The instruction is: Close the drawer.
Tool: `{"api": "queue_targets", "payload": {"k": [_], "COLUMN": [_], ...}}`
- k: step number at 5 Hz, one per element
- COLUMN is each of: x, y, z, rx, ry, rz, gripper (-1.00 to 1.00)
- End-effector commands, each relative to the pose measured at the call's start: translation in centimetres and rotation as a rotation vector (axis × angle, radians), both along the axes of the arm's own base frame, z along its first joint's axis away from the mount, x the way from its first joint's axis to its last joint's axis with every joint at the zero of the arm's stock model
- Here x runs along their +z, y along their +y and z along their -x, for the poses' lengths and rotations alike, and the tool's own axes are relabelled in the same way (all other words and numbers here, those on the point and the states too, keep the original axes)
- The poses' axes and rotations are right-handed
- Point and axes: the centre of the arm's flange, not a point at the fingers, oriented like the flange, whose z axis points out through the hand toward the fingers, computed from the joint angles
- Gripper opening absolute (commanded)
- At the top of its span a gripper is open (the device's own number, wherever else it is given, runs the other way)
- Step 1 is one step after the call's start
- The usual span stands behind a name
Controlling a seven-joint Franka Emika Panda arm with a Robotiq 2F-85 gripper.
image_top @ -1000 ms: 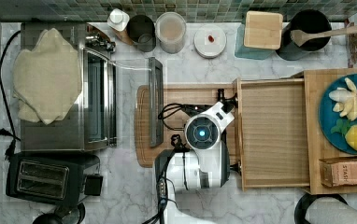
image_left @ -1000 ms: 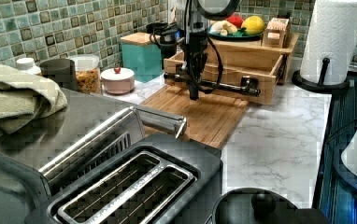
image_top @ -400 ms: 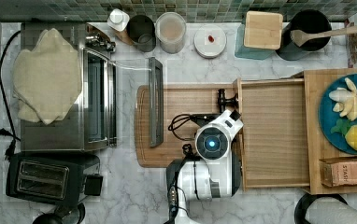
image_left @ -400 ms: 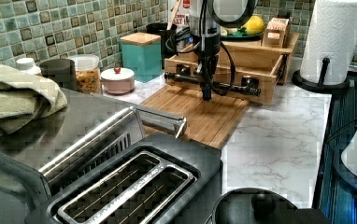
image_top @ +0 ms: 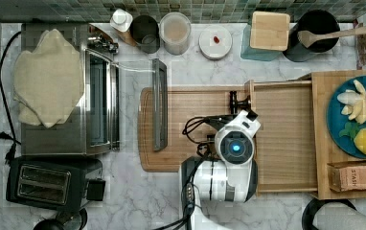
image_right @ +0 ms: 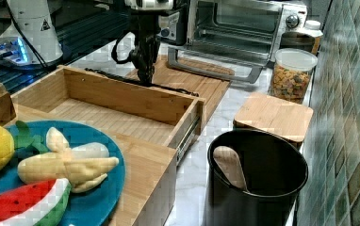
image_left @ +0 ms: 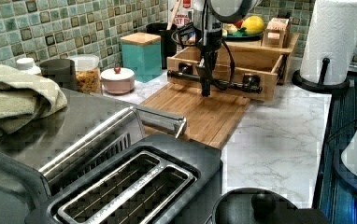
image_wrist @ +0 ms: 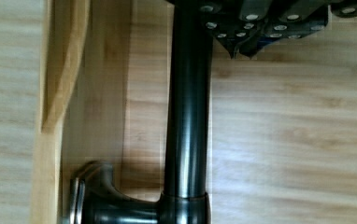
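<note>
The drawer (image_top: pixel 286 139) is being found pulled well out of its wooden cabinet (image_top: pixel 322 81), its front panel overhanging the cutting board (image_top: pixel 190 110); the tray is being seen empty in the right view; the gripper (image_left: pixel 206 88) is being held low just in front of the dark bar handle (image_left: pixel 223 84), roughly mid-length, so the step in hand is being judged as the push already under way; whether the claw is wide or narrow cannot be told; the next move is being judged to call for continued contact on the handle or front panel and a further straight push toward the cabinet, along the slide rails, kept square to avoid jamming; nearby containers are being logged: a black crock (image_right: pixel 258 174) holding a wooden spoon (image_right: pixel 232 167); a clear jar (image_right: pixel 291 70) holding cereal-like pieces; a blue plate (image_top: pixel 337 120) carrying toy fruit.
</note>
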Motion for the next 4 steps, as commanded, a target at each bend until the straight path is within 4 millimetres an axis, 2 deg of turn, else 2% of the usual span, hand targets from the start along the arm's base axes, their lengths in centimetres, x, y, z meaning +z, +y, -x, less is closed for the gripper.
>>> {"api": "queue_targets", "payload": {"k": [1, 2, 3, 4], "x": [7.6, 9.4, 9.7, 8.8], "y": [-22.0, -26.4, -30.1, -33.7], "z": [-3.2, -2.9, -2.7, -2.2], "rx": [-0.237, -0.217, -0.228, -0.19], "ry": [-0.102, -0.108, -0.098, -0.107], "rz": [0.132, 0.163, 0.205, 0.243], "gripper": [-1.0, -1.0, -1.0, -1.0]}}
